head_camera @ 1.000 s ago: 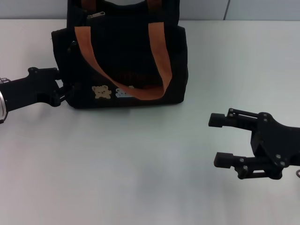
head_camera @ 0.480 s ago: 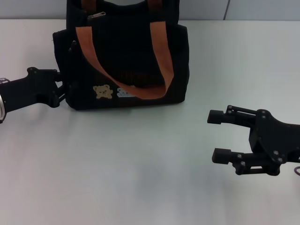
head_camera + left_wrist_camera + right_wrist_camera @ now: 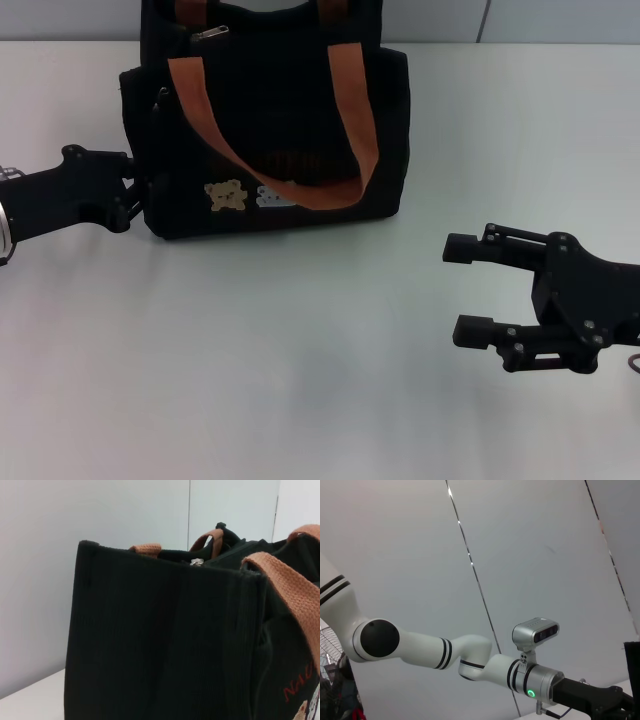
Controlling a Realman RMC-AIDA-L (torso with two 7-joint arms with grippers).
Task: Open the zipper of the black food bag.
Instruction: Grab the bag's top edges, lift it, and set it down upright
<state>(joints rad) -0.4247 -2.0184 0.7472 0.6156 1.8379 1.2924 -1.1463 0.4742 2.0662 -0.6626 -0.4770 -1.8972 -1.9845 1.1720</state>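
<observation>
Your left claw (image 3: 128, 190) presses the soft black food bag (image 3: 270, 120)—grip unclear; pinch the zipper's (image 3: 209, 33) small tab with your gaping, empty right claw (image 3: 462, 290).

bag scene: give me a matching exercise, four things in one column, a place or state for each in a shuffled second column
1. bag
2. pull tab
3. left gripper
4. right gripper

a. open, over bare table, apart from the bag
b. at the bag's left side
c. on top of the bag, near its left end
d. upright at the table's far edge

Pairs: 1-d, 2-c, 3-b, 4-a
</observation>
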